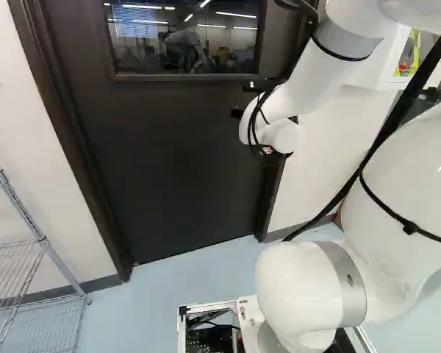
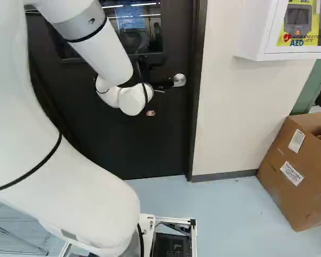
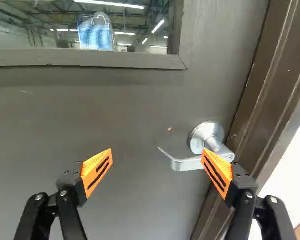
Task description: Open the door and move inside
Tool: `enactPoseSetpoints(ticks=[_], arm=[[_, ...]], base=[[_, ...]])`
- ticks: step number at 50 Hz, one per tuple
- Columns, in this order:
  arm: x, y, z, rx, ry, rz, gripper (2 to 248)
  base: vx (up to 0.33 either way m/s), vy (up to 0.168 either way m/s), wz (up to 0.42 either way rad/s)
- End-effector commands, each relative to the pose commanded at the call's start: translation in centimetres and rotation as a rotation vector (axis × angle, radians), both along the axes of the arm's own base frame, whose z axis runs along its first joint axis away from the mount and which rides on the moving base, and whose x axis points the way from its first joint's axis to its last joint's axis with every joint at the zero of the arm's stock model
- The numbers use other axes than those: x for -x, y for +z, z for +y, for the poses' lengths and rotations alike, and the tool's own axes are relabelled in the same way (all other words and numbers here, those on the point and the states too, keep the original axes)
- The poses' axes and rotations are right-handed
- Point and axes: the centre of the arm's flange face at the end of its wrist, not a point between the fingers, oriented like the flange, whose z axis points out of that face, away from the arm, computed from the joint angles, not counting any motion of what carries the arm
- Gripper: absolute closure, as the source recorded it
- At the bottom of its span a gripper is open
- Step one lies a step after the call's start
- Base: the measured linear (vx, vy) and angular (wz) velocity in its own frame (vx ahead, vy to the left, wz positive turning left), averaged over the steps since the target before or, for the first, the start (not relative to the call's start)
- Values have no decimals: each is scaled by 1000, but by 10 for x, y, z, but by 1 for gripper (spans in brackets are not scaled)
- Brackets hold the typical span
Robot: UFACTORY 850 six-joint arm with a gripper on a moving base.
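Lever (image 3: 187, 164) on the door (image 2: 144, 147) lies far side of the wide-spread pincer (image 2: 161, 84), behind its right finger, tip pointing left.

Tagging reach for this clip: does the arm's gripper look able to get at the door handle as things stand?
Probably yes: the gripper faces the door, open, one orange pad overlapping the handle in the wrist view. Nothing visible blocks it, though the handle sits off-centre.

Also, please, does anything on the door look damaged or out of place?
Only a small orange-brown mark on the dark door, near the lever handle: it breaks the even surface, perhaps chipped paint. Nothing else there clearly looks odd.
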Motion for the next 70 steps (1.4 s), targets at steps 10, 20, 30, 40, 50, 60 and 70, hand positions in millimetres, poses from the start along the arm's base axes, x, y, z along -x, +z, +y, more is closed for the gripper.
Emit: enactPoseSetpoints(ticks=[10, 20, 30, 40, 50, 60, 70], arm=[[-3, 10, 1, 15, 17, -22, 3], [-7, 21, 3, 47, 51, -41, 3], [-14, 31, -1, 92, 86, -58, 3], [-27, 35, -8, 133, 113, -57, 3], [-42, 26, -11, 155, 139, -35, 3], [-49, 16, -12, 160, 150, -11, 3], [-51, 5, -13, 155, 152, 11, 3]], base=[[0, 0, 0], [0, 0, 0], [0, 0, 0], [0, 0, 0], [0, 0, 0], [0, 0, 0], [0, 0, 0]])
